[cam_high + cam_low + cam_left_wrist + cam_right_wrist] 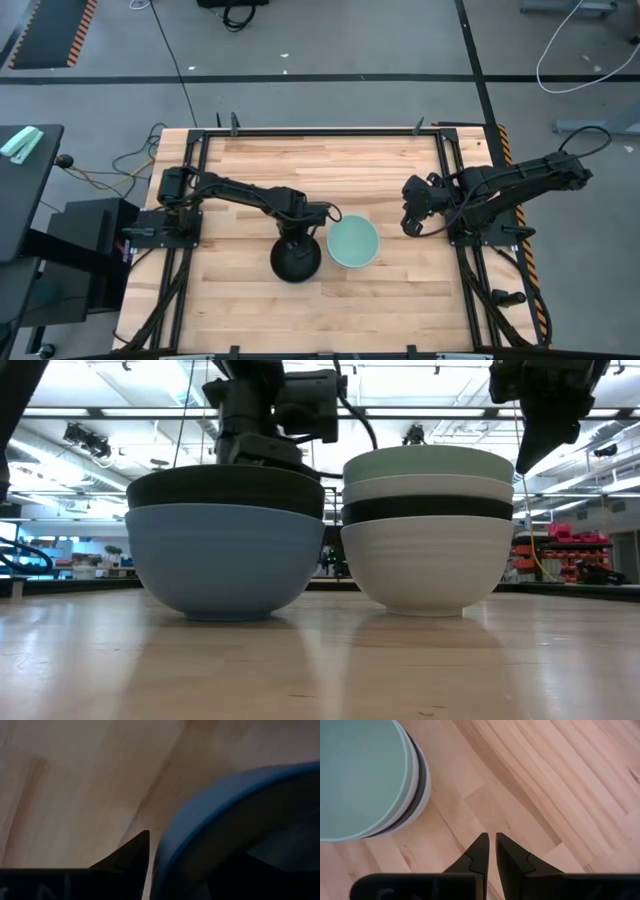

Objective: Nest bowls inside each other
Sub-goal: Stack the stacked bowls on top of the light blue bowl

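Observation:
Two stacks of bowls stand on the table. A black bowl (225,488) sits nested in a blue bowl (225,565); from above it shows as a black bowl (296,259). Right of it, a mint green bowl (353,242) tops a white, a black and a white bowl (428,565). My left gripper (298,236) hangs over the far rim of the black-in-blue pair, open. Its one plain finger (131,856) stands outside the blue rim (210,800), with bare wood between them. My right gripper (492,840) is slightly open and waits above the table, right of the green-topped stack (360,775).
Both stacks stand near the middle of the wooden table (250,310), close side by side. Open wood lies toward the near edge and the far edge. Black frame rails (450,170) run along the table's left and right sides by the arm bases.

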Robot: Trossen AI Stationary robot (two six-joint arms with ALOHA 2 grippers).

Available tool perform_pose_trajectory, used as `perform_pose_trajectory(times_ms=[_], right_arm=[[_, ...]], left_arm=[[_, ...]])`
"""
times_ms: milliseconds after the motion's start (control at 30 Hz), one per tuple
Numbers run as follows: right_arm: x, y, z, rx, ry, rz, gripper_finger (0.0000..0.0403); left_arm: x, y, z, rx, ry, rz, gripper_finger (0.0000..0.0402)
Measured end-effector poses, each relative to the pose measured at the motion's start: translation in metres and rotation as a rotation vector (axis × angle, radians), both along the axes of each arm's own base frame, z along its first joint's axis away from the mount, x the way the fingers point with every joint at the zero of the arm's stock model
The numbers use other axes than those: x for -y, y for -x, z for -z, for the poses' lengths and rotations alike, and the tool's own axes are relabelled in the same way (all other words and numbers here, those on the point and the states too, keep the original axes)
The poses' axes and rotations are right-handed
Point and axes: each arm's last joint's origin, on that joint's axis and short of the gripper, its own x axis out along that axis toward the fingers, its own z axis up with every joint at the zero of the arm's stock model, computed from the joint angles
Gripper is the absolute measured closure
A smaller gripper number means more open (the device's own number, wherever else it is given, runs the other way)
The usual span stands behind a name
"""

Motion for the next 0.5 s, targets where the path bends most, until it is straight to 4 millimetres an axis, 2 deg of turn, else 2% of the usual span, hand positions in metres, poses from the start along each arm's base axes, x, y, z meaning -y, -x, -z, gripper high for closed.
perform_pose_trajectory(times_ms=[167,433,500], right_arm=[[0.0001,0.0001,0.0000,0.000,0.000,0.000,0.0361],[0.0001,0.0001,0.0000,0.000,0.001,-0.001,0.0361],[0.0001,0.0001,0.0000,0.000,0.001,-0.001,0.0361]], left_arm=[[0.0003,-0.0052,0.0018,0.048,-0.003,0.037,0.0251],[0.0010,-0.0052,-0.0017,0.060,0.022,0.050,0.0353],[0.0011,-0.0054,-0.0015,0.064,0.020,0.066,0.0354]])
